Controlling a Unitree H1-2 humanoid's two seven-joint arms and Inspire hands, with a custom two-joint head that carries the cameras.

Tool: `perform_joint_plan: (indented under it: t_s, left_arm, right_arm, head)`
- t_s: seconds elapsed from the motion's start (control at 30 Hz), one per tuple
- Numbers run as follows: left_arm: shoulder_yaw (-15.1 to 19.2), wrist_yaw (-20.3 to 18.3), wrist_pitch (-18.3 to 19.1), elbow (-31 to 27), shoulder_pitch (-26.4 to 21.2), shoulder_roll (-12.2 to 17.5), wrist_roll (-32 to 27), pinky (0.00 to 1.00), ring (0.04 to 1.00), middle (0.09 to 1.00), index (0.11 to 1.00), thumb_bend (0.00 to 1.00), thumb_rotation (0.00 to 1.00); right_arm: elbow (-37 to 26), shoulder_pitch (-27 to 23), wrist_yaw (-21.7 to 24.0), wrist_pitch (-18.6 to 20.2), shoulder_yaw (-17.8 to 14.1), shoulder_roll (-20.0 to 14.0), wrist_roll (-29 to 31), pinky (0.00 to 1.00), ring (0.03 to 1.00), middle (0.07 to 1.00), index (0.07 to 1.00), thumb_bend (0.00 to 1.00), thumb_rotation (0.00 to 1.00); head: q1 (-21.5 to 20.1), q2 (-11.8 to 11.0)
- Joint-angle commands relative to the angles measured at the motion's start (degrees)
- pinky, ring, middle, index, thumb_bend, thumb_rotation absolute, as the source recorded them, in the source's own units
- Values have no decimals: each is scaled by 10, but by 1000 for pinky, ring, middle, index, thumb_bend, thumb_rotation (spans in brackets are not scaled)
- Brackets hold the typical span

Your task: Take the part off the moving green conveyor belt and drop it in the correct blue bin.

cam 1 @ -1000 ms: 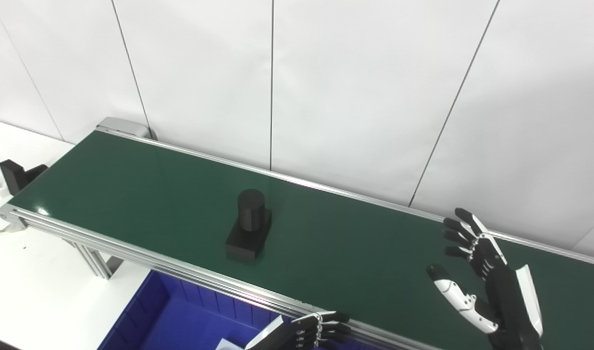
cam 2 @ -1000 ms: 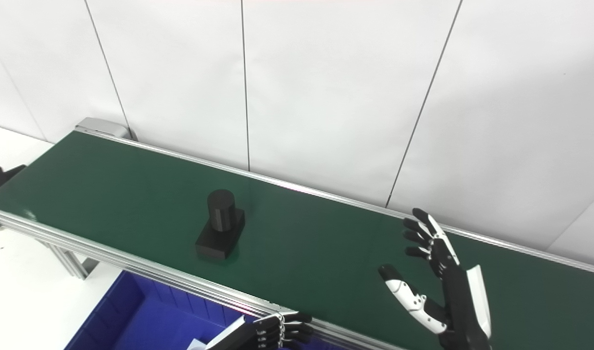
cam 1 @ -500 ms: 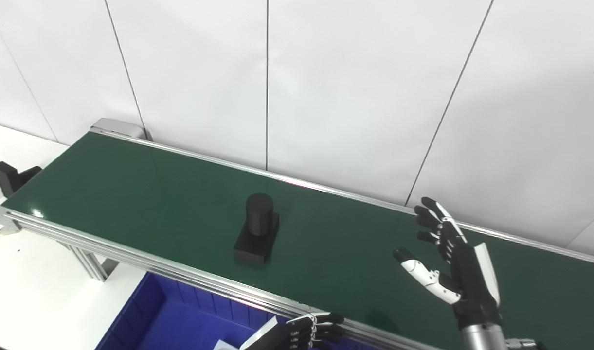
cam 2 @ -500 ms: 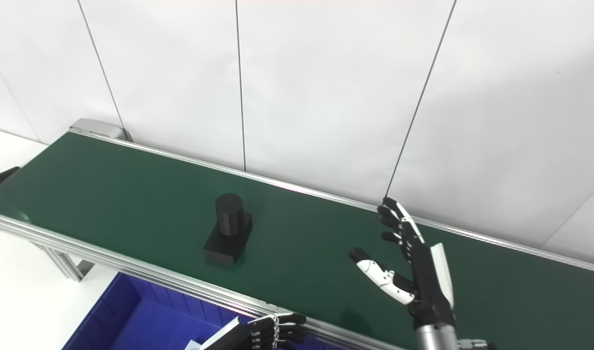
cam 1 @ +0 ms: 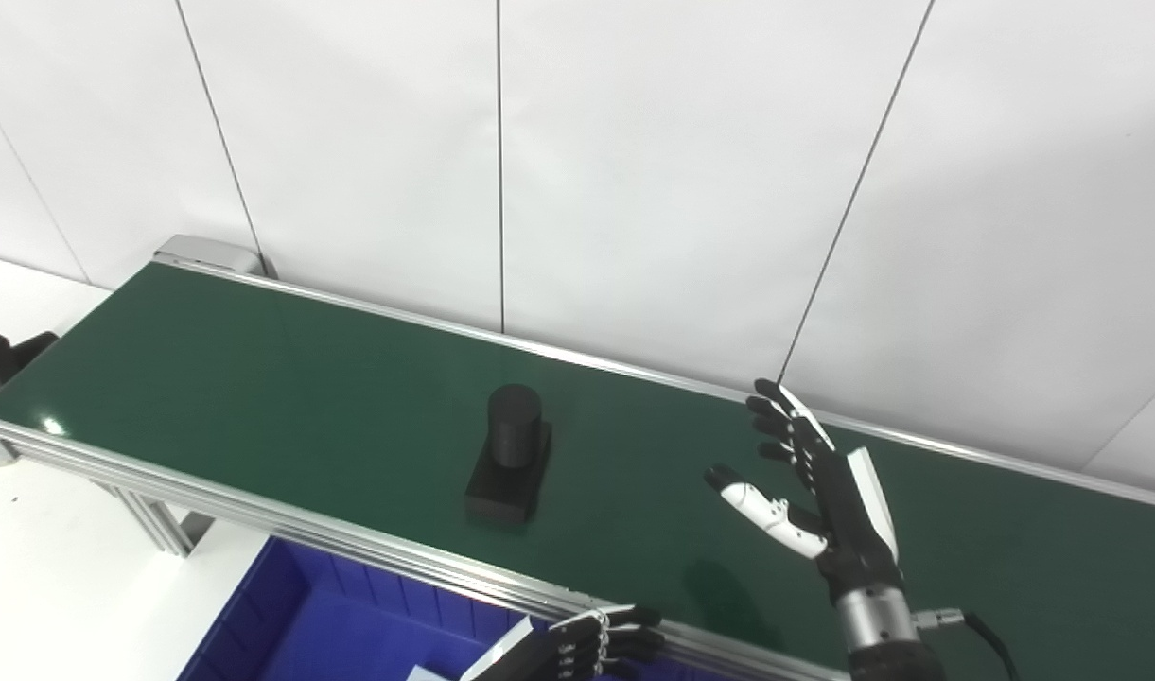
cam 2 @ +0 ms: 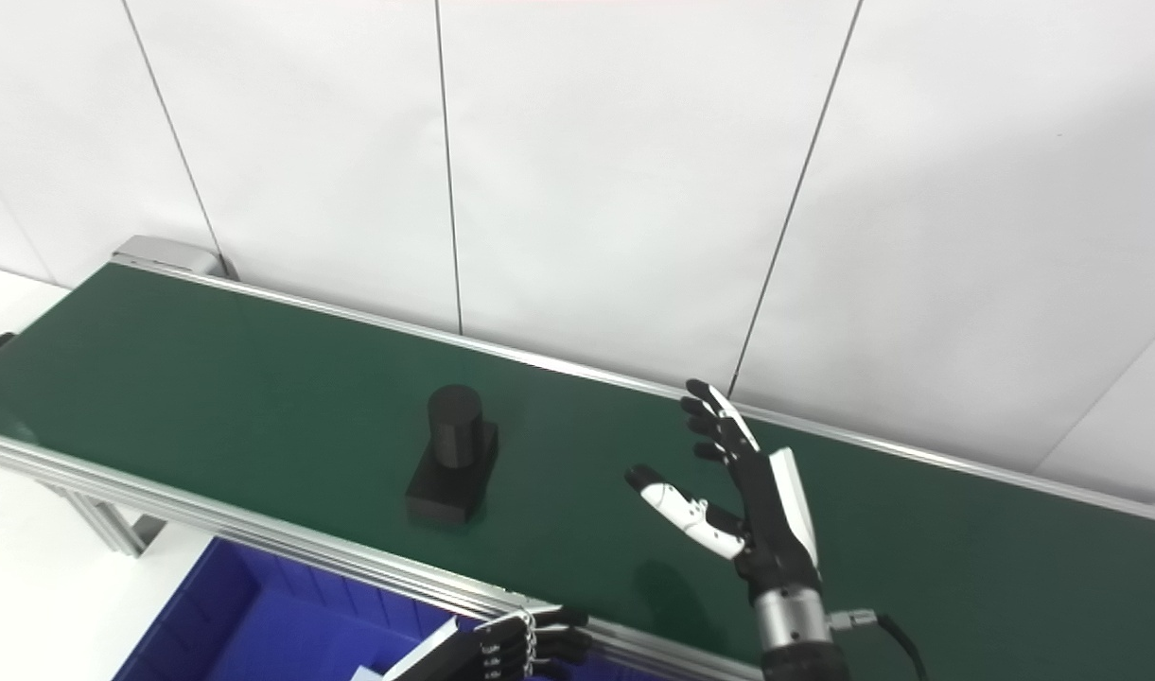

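At the bottom edge of the frame, the robot's left hand [cam 1: 591,645] hovers with fingers curled, holding nothing, above one blue bin [cam 1: 350,634] at lower left and just beside the conveyor's near aluminium rail [cam 1: 255,511]. Further in, lower right of centre, the right hand [cam 1: 813,482] is raised over the green conveyor belt [cam 1: 255,378], fingers spread wide and thumb out, empty and touching nothing. One black part [cam 1: 509,454], a cylinder standing upright on a rectangular base, sits on the belt near frame centre, to the left of the right hand and well apart from it. Behind stands a white panelled wall [cam 1: 634,170].
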Motion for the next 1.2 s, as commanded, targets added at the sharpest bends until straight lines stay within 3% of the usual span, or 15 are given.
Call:
perform_joint_plan:
  t_s: [0.0,0.53,0.8,1.17]
  left_arm:
    - [-3,-4,-13,-13,-6,-5,-4,787,816,825,855,987,483]
    - [-7,-3,-16,-9,-10,-8,-1,797,823,826,852,982,486]
    - [-9,-3,-15,-13,-7,-9,-1,801,826,827,852,976,473]
    - [-13,-1,-7,-23,-1,-12,-2,797,826,830,854,973,460]
  right_arm:
    - [-3,-24,-8,-5,-1,10,8,741,830,851,901,687,486]
    - [61,-48,-16,-10,18,23,-6,780,849,861,905,708,491]
    - [93,-72,-9,-3,30,25,-7,828,858,859,903,730,453]
    - [143,-103,-15,-8,53,32,-19,803,848,854,882,745,398]
  head:
    - [-2,0]
    - [-15,0]
    - [-14,3]
    - [-12,9]
